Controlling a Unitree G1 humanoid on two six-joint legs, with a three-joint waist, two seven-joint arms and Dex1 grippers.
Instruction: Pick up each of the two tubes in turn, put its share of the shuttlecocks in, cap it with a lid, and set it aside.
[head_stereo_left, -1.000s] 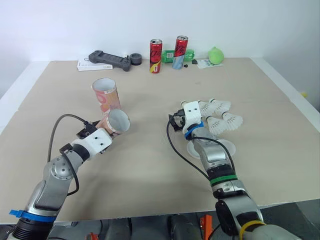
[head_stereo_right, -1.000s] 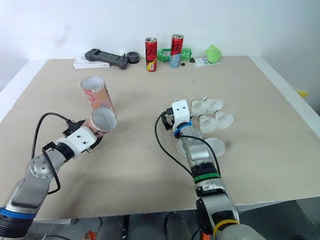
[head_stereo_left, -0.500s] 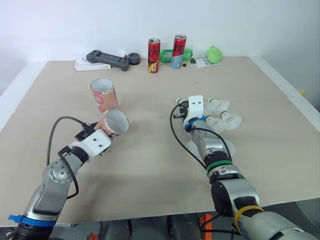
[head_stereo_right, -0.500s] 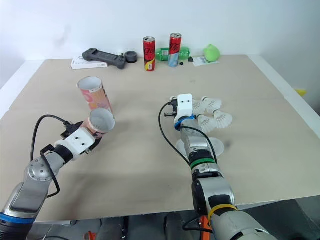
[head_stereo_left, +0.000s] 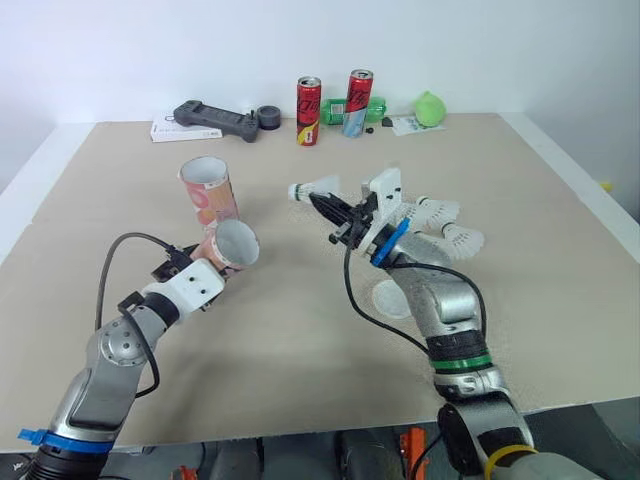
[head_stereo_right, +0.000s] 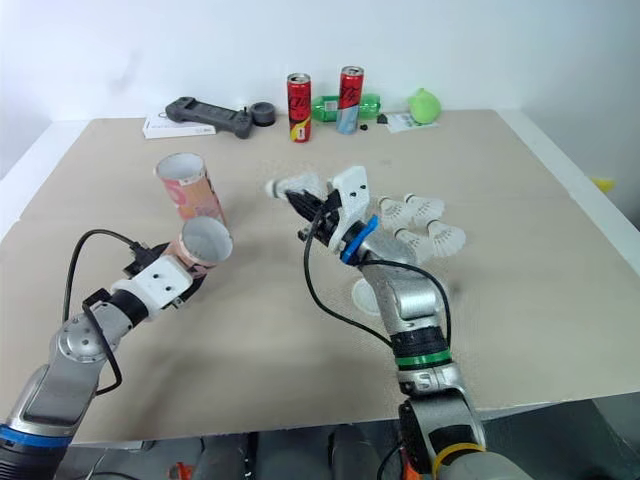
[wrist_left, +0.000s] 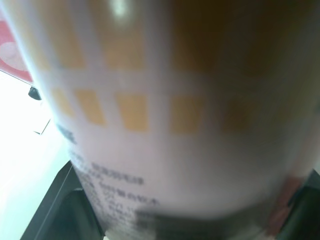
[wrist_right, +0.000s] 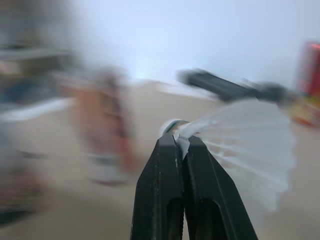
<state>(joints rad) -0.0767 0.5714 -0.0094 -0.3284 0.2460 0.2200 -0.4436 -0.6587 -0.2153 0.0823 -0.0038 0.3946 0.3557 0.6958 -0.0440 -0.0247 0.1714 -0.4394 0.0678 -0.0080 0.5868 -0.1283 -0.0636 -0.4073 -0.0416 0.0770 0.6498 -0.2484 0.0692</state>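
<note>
Tan table (head_stereo_left: 300, 340), w/ the upright tube (head_stereo_left: 210, 188) as my ref: pink-and-white print, open mouth up. Second tube (head_stereo_left: 234, 245), same print, sits just in front of it, tilted, mouth up & toward the right. My left gripper (head_stereo_left: 208, 266) is clamped on its lower body; on the wrist cam the whole tube body is held between both fingers (wrist_left: 50, 210). Loose shuttlecocks (head_stereo_left: 445, 225), white feathers, lie well right of the upright tube, w/ a flat white lid (head_stereo_left: 392, 298) nearer me than them. My right gripper (wrist_right: 181, 142) is pinched tight on one shuttlecock (head_stereo_left: 316, 187) at its cork end, feather skirt fanning past the tips, held in the air right of the upright tube, between it & the pile
</note>
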